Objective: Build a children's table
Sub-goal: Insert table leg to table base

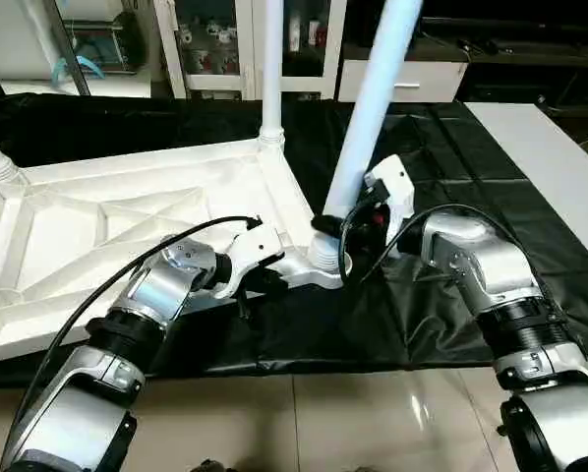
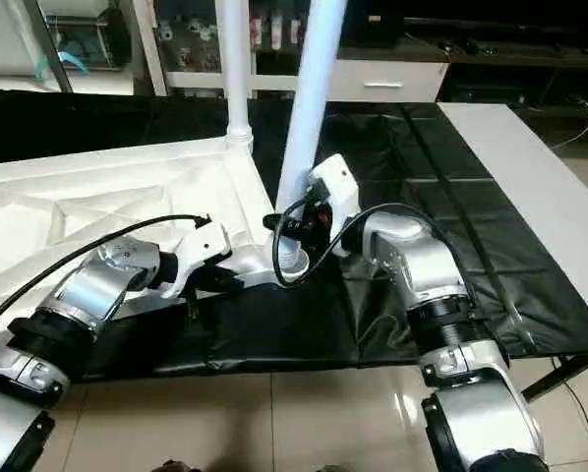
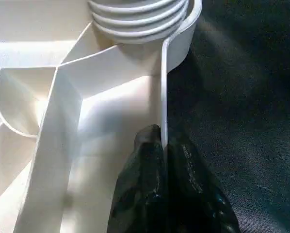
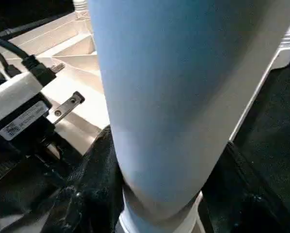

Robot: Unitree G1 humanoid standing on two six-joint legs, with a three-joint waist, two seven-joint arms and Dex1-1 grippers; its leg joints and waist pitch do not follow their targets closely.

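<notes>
The children's table top (image 1: 147, 236) lies upside down, ribbed underside up, on the black-draped table (image 1: 491, 177). One leg (image 1: 271, 69) already stands in the far corner socket, and another shows at the top's far left corner. The leg being fitted (image 1: 368, 108) stands in the near right corner socket (image 1: 323, 261), its long axis rising steeply from the socket and leaning slightly away to the right. The right pincer (image 1: 348, 221) is clamped on this leg just above the flared, ribbed end, its fingers on either side of the tube. The left pincer (image 3: 164, 160) is closed on the top's thin edge wall just beside the same socket, steadying the top. The leg appears only partly seated, though the socket depth is hard to judge. The coming move probably calls for a push along the leg's axis, down into the socket, by the right arm.
</notes>
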